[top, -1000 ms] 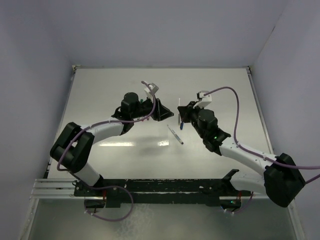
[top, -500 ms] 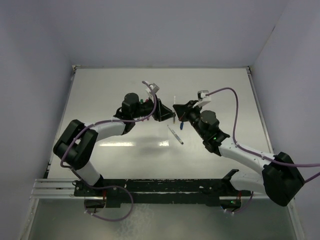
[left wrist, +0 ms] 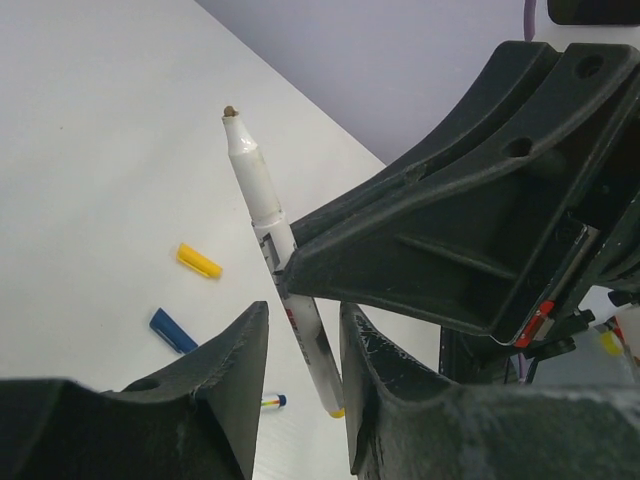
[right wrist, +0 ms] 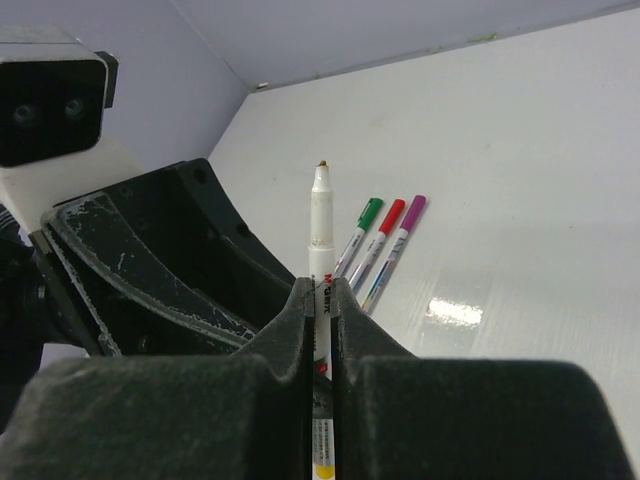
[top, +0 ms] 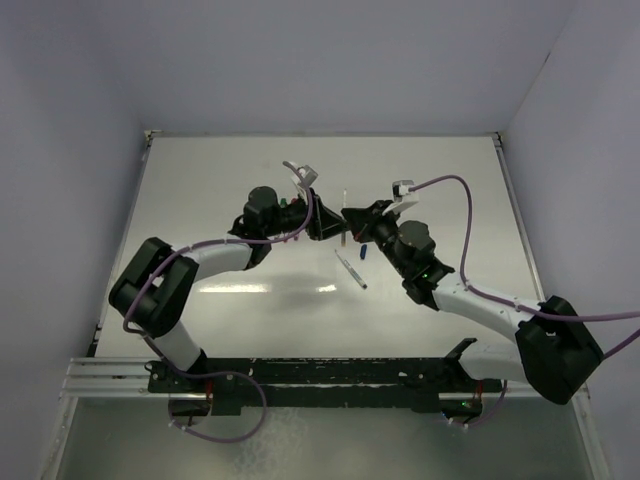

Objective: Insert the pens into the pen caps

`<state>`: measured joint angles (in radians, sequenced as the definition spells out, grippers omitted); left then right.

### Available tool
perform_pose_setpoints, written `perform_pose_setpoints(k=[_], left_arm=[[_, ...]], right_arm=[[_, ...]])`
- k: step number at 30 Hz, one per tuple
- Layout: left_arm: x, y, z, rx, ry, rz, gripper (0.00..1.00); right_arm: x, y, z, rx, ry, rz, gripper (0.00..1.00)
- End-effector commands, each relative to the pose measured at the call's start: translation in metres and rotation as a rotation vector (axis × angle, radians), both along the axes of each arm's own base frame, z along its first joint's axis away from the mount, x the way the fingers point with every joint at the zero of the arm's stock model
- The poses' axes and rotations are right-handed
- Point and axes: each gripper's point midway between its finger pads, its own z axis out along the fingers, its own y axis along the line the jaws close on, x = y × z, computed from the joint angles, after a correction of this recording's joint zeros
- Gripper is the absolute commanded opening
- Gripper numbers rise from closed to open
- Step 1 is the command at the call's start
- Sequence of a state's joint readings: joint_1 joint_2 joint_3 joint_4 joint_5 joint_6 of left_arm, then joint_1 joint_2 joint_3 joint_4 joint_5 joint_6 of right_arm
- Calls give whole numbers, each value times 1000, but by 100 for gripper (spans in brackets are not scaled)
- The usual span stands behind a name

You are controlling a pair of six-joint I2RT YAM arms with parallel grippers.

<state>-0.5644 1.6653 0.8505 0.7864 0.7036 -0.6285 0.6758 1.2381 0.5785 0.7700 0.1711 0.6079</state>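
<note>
1. Upright pen (right wrist: 320,240), right wrist view: dark lettering and a red mark on the white barrel, finer print lower down. Too small to read.
2. Same pen, left wrist view: red and dark printing along the barrel, blurred, not legible.
3. Three capped pens (right wrist: 378,245) lying side by side: coloured marks on barrels, unreadable.
4. Top view: no lettering can be made out.
</note>
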Motion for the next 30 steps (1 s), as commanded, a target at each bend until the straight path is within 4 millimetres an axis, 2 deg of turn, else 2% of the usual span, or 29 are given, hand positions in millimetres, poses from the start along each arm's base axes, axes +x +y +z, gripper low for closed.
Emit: perform_pose_setpoints(k=[1,6,9,10,14,16,20,26,30], left_arm=[[-1,-3,7,-36,-34,-10,37],[0,-3,5,-34,-29,-6,28],[1,-2,4,-32,-31,5,4],[1,-1,4,-30,-31,12,0],[4,2,3,-5,-40,40,0],[6,6,1,18,-46,65,0],[7,11,-1,64,-60,88,0],[8,20,-19,150,-25,128,0],[9,27,-34,214,3,149,0]], right_arm=[[-1,3,21,63,-58,14,0],[-2,4,20,63,-57,20,0],[-2,4,19,66,-57,22,0],[-2,4,19,65,-57,23,0],[-4,3,20,40,-65,25,1],[-5,0,20,21,-62,19,15],[-10,-10,24,-8,-69,0,36],[-10,-48,37,-99,-100,-153,46],[-3,-81,19,-226,26,-305,47]])
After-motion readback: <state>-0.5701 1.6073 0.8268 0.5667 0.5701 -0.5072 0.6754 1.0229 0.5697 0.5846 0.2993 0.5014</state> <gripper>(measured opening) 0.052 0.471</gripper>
